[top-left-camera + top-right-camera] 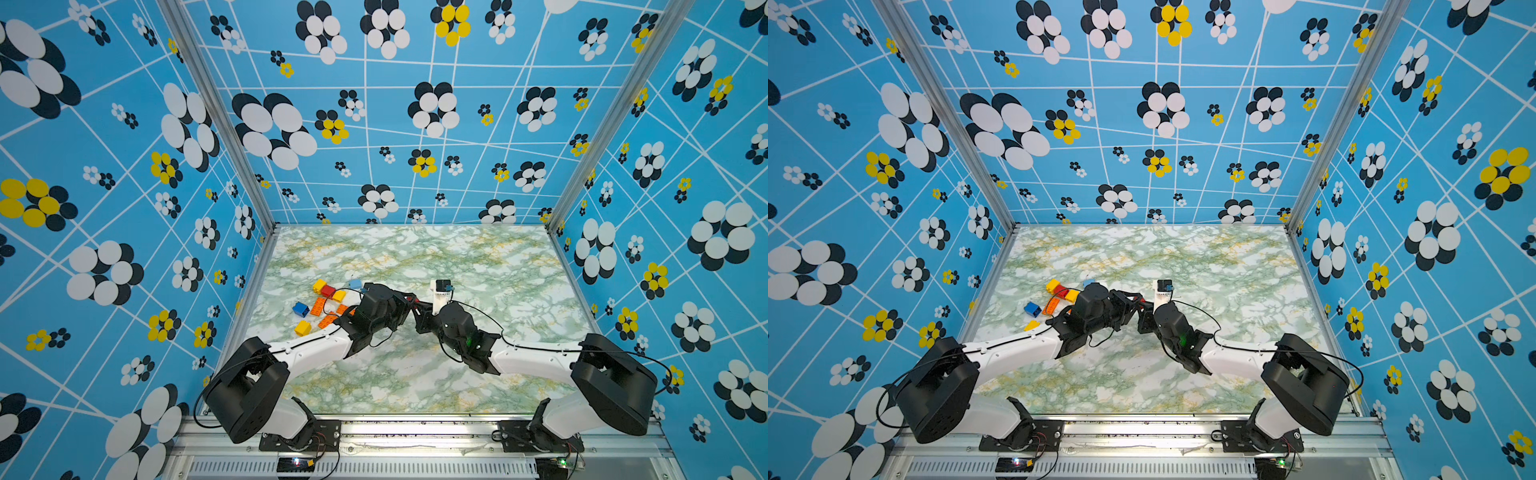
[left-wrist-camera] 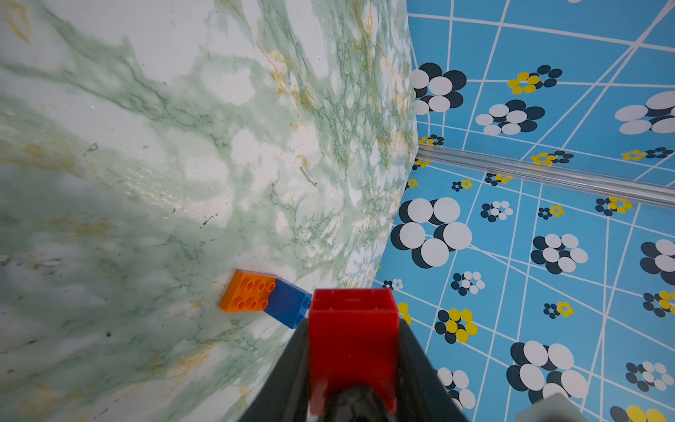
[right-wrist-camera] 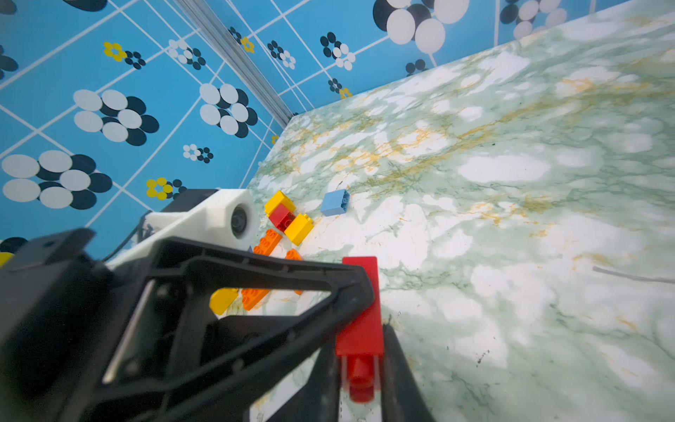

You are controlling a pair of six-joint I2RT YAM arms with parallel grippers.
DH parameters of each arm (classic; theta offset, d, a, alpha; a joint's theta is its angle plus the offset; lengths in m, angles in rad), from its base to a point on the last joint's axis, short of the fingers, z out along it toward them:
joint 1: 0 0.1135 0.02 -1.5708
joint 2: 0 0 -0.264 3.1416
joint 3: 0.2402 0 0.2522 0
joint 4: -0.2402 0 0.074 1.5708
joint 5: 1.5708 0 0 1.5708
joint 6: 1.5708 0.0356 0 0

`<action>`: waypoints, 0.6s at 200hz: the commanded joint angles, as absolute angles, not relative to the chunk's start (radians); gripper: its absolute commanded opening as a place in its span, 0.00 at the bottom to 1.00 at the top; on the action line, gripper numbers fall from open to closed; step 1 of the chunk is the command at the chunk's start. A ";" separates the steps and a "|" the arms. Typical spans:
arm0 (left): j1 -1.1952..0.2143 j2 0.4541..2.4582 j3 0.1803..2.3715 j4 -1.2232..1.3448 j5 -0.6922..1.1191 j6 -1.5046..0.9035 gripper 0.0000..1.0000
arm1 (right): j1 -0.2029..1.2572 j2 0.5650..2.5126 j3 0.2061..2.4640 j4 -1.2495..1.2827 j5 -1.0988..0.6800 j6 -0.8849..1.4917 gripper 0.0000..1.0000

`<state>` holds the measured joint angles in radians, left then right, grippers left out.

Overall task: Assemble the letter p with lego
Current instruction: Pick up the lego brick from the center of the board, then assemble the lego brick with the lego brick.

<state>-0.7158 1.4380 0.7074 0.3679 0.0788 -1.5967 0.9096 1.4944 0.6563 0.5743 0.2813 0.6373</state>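
Red brick (image 2: 352, 339), in left jaws, right jaws

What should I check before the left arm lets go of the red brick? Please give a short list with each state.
1. Right fingers closed on the red brick: ok.
2. Left fingers on the same brick: ok.
3. Right grip deep enough to hold alone: cannot tell; it takes only the stud end.
4. Loose bricks away from the handover point: ok, they lie beside the left arm.
5. Orange brick and blue brick on the table joined: cannot tell; they touch.
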 commanded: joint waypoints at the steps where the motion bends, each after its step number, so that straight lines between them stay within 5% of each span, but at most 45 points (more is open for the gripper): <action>1: -0.719 1.421 0.687 0.382 0.091 -1.573 0.50 | 0.898 1.458 0.696 0.437 0.379 0.664 0.00; 40: -0.660 1.363 0.660 0.285 0.063 -1.467 0.64 | 0.897 1.379 0.777 0.142 0.416 0.639 0.00; 120: -0.479 1.123 0.603 -0.091 0.019 -1.113 0.68 | 0.802 1.482 1.127 -0.690 0.288 0.650 0.00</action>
<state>-0.5159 1.1927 0.6380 0.0772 0.0566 -1.2701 0.8448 1.4113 1.0409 -0.3267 0.3614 0.6434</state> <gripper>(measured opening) 0.680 0.177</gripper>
